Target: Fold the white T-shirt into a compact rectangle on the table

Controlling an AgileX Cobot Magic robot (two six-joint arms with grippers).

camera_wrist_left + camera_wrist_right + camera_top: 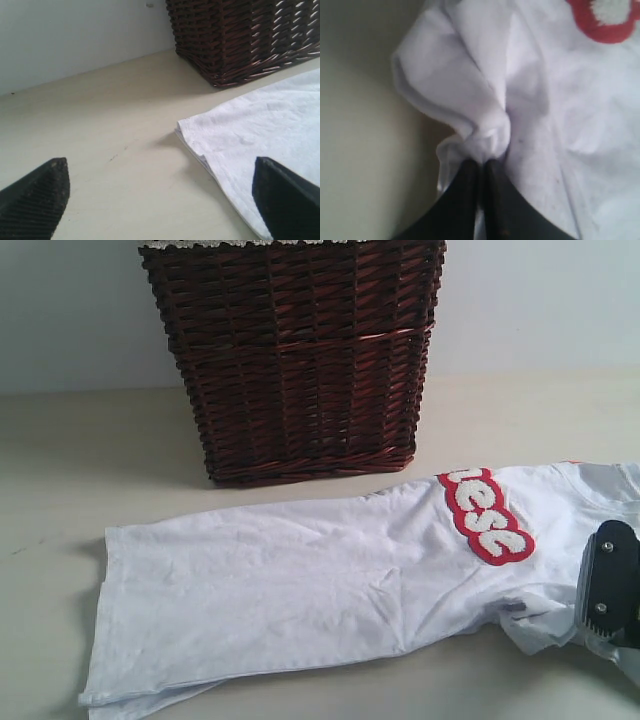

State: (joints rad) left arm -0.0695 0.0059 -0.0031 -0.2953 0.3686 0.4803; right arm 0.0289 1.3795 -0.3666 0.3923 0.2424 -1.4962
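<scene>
The white T-shirt (300,590) lies flat and lengthwise on the table (60,460), hem to the left, its red band with fuzzy letters (486,516) towards the right. At the right edge my right gripper (606,590) sits over the sleeve area. In the right wrist view this gripper (482,162) is shut on a bunched fold of the shirt (470,90). My left gripper (160,200) is open well above the table at the hem corner (187,130). In the left wrist view one of its fingers (285,200) overlaps the shirt's edge, the other bare table. It does not show in the exterior view.
A dark brown wicker basket (300,350) with white lace trim stands at the back, just behind the shirt's middle; it also shows in the left wrist view (240,35). A pale wall runs behind it. Bare table lies left of the hem.
</scene>
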